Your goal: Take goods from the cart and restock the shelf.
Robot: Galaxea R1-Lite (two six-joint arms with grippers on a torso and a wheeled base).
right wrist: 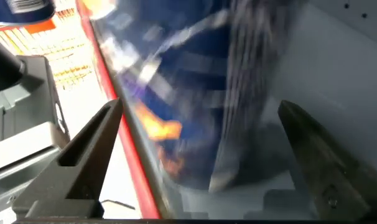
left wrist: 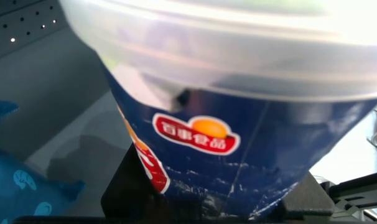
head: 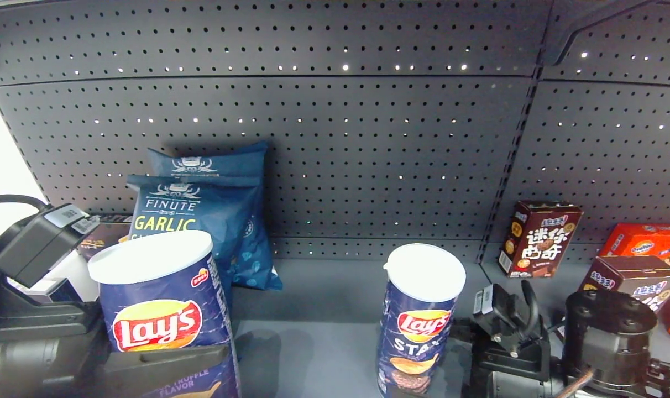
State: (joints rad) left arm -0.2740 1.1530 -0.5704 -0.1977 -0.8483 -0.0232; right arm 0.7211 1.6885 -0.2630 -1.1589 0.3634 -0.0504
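Nearest up, left gripper (left wrist: 219, 202) pinching a chips can (head: 158, 298) low at the front left of the shelf (head: 324, 298), not yet set down; second can (head: 420, 315) already stands mid-shelf, right of the garlic bags (head: 202, 221); right gripper (right wrist: 201, 109) just beside it, jaws spread wide; restocking looks partly done.

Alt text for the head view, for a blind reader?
The left end effector grips a white-lidded blue chip canister at the left of the shelf, before two blue chip bags. A second canister stands mid-shelf by the right end effector; snack boxes stand farther right.
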